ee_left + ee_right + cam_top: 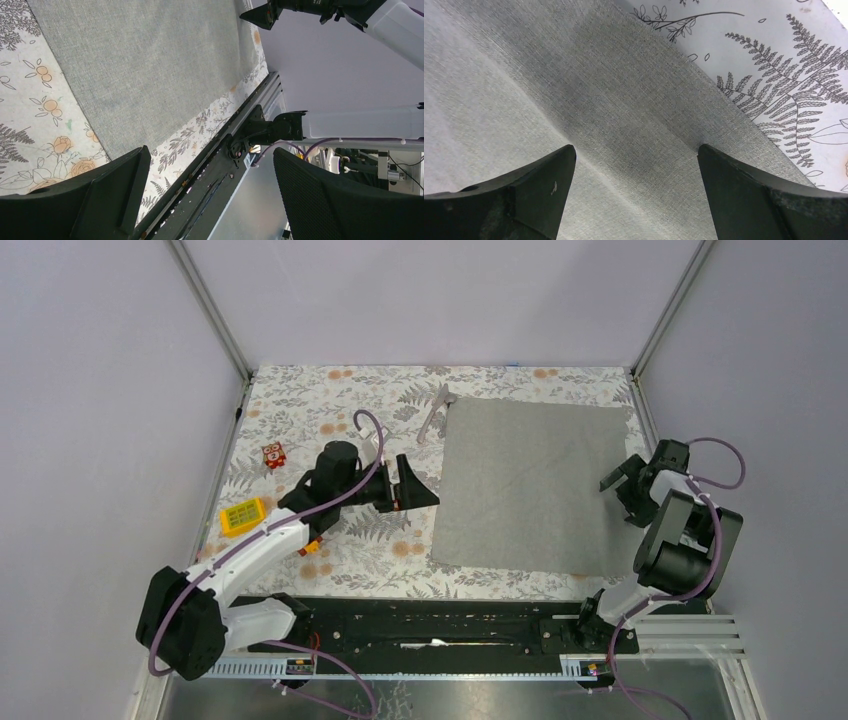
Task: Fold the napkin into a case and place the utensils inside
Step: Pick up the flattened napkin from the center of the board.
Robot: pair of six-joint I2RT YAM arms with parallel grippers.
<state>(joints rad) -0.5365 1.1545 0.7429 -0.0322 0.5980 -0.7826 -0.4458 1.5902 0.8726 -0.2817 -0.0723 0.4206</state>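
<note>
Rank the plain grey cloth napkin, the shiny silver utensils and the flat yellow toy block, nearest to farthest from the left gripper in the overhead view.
1. The grey cloth napkin: its left edge lies just right of the left gripper.
2. The silver utensils: farther back, by the napkin's far-left corner.
3. The yellow toy block: far off to the left.

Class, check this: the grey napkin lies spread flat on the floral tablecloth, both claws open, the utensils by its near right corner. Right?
No: the top view shows the utensils by the far left corner of the napkin. It does lie flat on the tablecloth, with left claw and right claw open.
</note>
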